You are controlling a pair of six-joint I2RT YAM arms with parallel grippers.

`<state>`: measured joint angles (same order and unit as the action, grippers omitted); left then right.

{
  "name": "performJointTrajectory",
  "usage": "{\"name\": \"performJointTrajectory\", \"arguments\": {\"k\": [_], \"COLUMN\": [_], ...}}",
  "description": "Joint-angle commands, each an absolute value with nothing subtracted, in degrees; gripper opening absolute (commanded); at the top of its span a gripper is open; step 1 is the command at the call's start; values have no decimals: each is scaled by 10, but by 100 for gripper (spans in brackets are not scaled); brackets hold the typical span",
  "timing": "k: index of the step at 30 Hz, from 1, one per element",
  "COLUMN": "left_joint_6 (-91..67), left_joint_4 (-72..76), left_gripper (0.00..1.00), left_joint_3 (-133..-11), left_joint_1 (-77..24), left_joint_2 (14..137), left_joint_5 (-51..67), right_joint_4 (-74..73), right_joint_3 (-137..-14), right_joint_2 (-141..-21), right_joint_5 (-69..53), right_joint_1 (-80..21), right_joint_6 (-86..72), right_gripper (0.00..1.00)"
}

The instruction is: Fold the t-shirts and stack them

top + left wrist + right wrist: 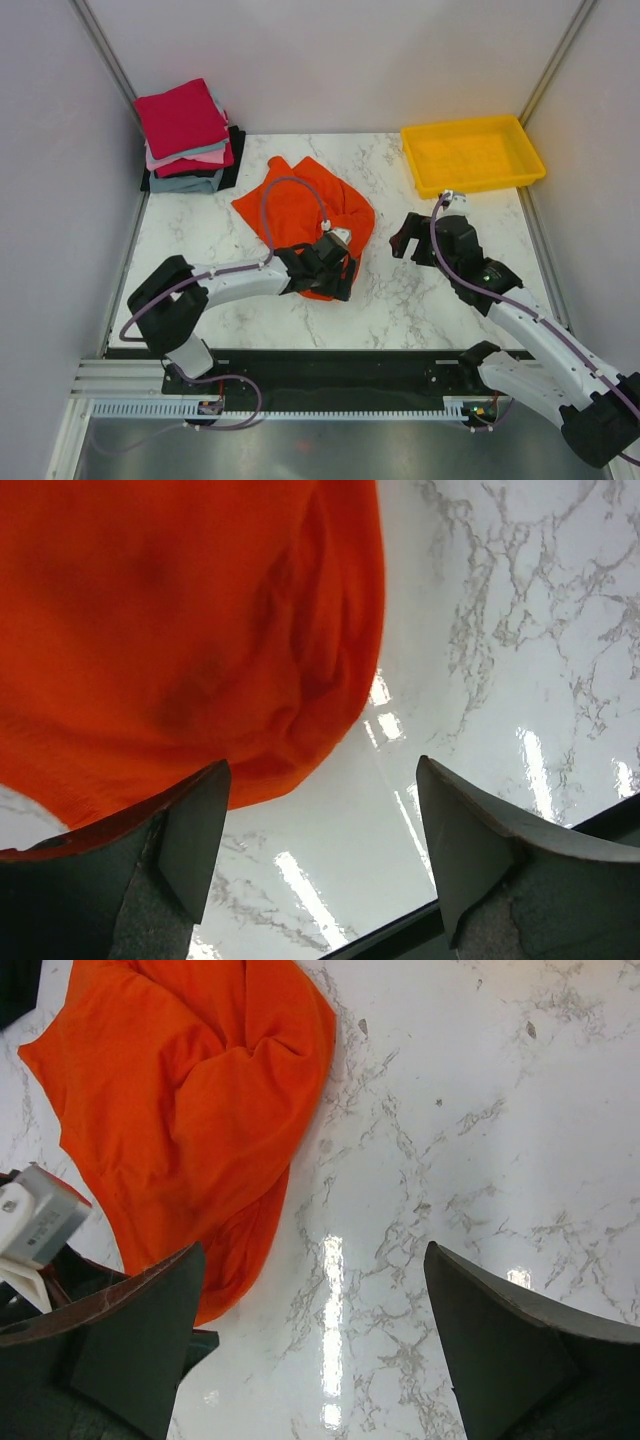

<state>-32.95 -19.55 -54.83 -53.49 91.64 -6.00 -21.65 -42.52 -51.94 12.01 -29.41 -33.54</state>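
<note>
A crumpled bright orange-red t-shirt lies on the marble table left of centre. My left gripper sits at the shirt's near edge. In the left wrist view this gripper is open over the marble, with the orange cloth bunched just above its left finger and the shirt's edge reaching between the fingertips. My right gripper hovers open to the right of the shirt. Through the right wrist camera the gripper frames bare marble, the shirt to its left. Folded t-shirts are stacked at the back left, crimson on top.
A yellow plastic tray stands at the back right. Grey walls close in the table on three sides. The left arm's wrist shows at the left edge of the right wrist view, close to the right gripper's left finger.
</note>
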Motion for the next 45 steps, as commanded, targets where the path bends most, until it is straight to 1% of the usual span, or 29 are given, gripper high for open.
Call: {"name": "performJointTrajectory", "arguments": {"k": [1, 4, 5, 7, 8, 9, 10, 11, 12, 13, 14, 17, 19, 21, 22, 24, 25, 26, 27, 29, 30, 33, 35, 39, 44, 45], "left_joint_6": [-307, -294, -288, -287, -283, -283, -282, -277, -274, -268, -266, -275, -292, -307, -314, -335, -341, -351, -359, -389, -402, -426, -418, -416, -405, -389], "left_joint_4": [-166, -167, -168, -170, -172, -176, -179, -187, -190, -194, -201, -272, -320, -333, -352, -368, -377, -380, -385, -409, -421, -446, -465, -526, -537, -533], "left_gripper": [82, 79, 73, 64, 53, 48, 41, 27, 19, 3, 2, 2, 2, 2, 2, 2, 2, 2, 2, 2, 2, 2, 2, 2, 2, 2], "left_joint_3": [-587, -599, -601, -600, -599, -599, -599, -599, -599, -598, -599, -603, -574, -534, -524, -495, -484, -475, -458, -447, -449, -446, -457, -489, -529, -540], "left_joint_1": [-569, -577, -577, -577, -577, -578, -578, -578, -579, -578, -579, -578, -577, -569, -559, -551, -543, -541, -537, -533, -534, -533, -532, -526, -526, -525], "left_joint_2": [955, 985, 992, 1003, 1013, 1018, 1021, 1025, 1023, 1021, 1016, 945, 821, 739, 665, 613, 582, 568, 560, 535, 524, 441, 402, 411, 410, 418], "left_joint_5": [-99, -118, -120, -129, -134, -141, -156, -163, -170, -183, -189, -234, -280, -285, -285, -283, -273, -267, -263, -265, -268, -302, -313, -349, -355, -362], "right_joint_4": [-211, -213, -214, -217, -218, -220, -220, -220, -220, -218, -219, -211, -199, -160, -140, -66, -37, -8, 47, 78, 96, 125, 138, 162, 192, 195], "right_joint_3": [-421, -419, -419, -419, -419, -419, -419, -419, -418, -417, -417, -415, -414, -397, -389, -368, -363, -360, -359, -373, -392, -430, -441, -459, -492, -497], "right_joint_2": [-521, -517, -516, -513, -512, -512, -511, -510, -511, -513, -515, -534, -554, -569, -589, -638, -660, -684, -735, -789, -836, -908, -927, -963, -1033, -1041], "right_joint_5": [137, 139, 140, 143, 145, 145, 147, 149, 148, 148, 148, 133, 104, 75, 38, 1, -54, -73, -87, -116, -119, -145, -155, -133, -132, -132], "right_joint_1": [-294, -294, -294, -294, -294, -294, -294, -294, -294, -294, -294, -293, -293, -294, -293, -294, -294, -294, -294, -295, -295, -298, -308, -347, -366, -373], "right_joint_6": [-325, -322, -320, -319, -318, -318, -317, -318, -317, -320, -320, -325, -336, -351, -372, -396, -413, -438, -452, -463, -463, -470, -476, -474, -486, -490], "right_gripper": [98, 98, 98, 98, 98, 98, 98, 98, 98, 98, 98, 98, 98, 98, 98, 98, 98, 98, 98, 98, 97, 95, 93, 93, 90, 87]}}
